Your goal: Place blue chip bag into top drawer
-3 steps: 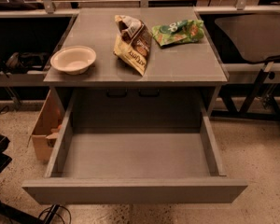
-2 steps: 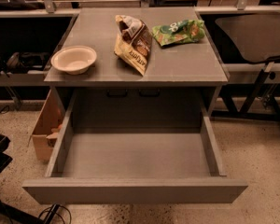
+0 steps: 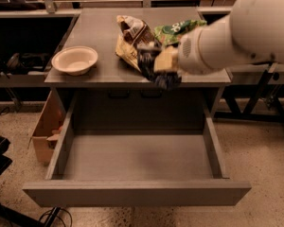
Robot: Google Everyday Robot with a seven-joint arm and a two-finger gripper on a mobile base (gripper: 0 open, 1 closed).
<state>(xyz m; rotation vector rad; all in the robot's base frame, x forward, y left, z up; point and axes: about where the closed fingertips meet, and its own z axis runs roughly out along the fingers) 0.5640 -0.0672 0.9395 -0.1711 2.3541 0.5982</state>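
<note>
Single arm (image 3: 246,27) enters from 2 o'clock, a big white forearm crossing the right side of the desk (image 3: 99,27). The gripper (image 3: 154,65) sits just right of frame centre, over the desk's front edge, pointing toward 9 o'clock. The fingers look closed on the blue chip bag (image 3: 166,81), a dark crumpled mass hanging at the gripper's 7 o'clock side. The bag is off the desk surface, above the front lip and not inside the drawer.

The top drawer (image 3: 137,193) is pulled fully open at 6 o'clock from the gripper. Grey interior is visible, with the flat front panel nearest the camera and the side walls running back under the desk.

On the desk, the cream bowl (image 3: 75,59) is at 9 o'clock from the gripper, near the left front corner, upright and well apart from the gripper. The tan-and-brown bag (image 3: 130,37) lies at 11 o'clock from the gripper, and its lower end is partly hidden behind the gripper. The green bag (image 3: 177,30) is at 1 o'clock, just beside the tan-and-brown bag and partly covered by the arm.

A cardboard box (image 3: 45,126) stands on the floor at 8 o'clock, against the left side of the cabinet and beside the open drawer's left wall.
</note>
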